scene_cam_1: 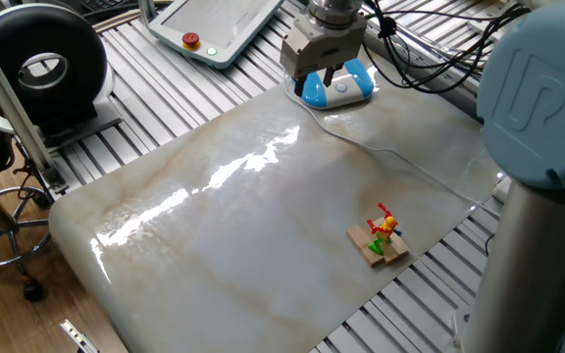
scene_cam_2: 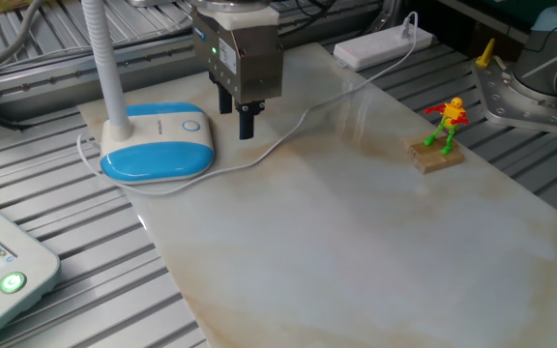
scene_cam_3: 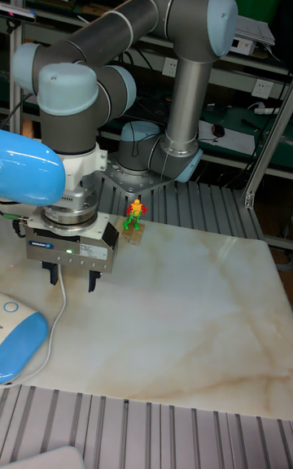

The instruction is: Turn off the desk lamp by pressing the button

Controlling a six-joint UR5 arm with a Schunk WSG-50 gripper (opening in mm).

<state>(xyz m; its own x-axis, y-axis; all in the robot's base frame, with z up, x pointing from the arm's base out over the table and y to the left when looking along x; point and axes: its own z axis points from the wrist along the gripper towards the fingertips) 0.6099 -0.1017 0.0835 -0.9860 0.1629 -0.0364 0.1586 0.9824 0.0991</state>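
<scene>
The desk lamp's blue-and-white base [scene_cam_2: 158, 147] rests at the back left corner of the marble sheet, with its white neck [scene_cam_2: 104, 68] rising at the base's left end. The button [scene_cam_2: 192, 125] shows uncovered on the white top of the base. My gripper [scene_cam_2: 237, 111] hangs above the sheet just right of the base, touching nothing. In the tall fixed view the gripper [scene_cam_3: 74, 276] is open, with a clear gap and nothing between its fingers, and the base [scene_cam_3: 20, 347] lies below and left of it. From the opposite side the gripper [scene_cam_1: 317, 78] partly covers the base [scene_cam_1: 346, 86].
The lamp's thin white cord [scene_cam_2: 278, 145] runs across the sheet under the gripper toward a white power strip [scene_cam_2: 383, 46]. A toy figure on a wooden block [scene_cam_2: 441, 130] stands near the far edge. A white pendant with a red knob [scene_cam_1: 214, 25] lies on the slatted table.
</scene>
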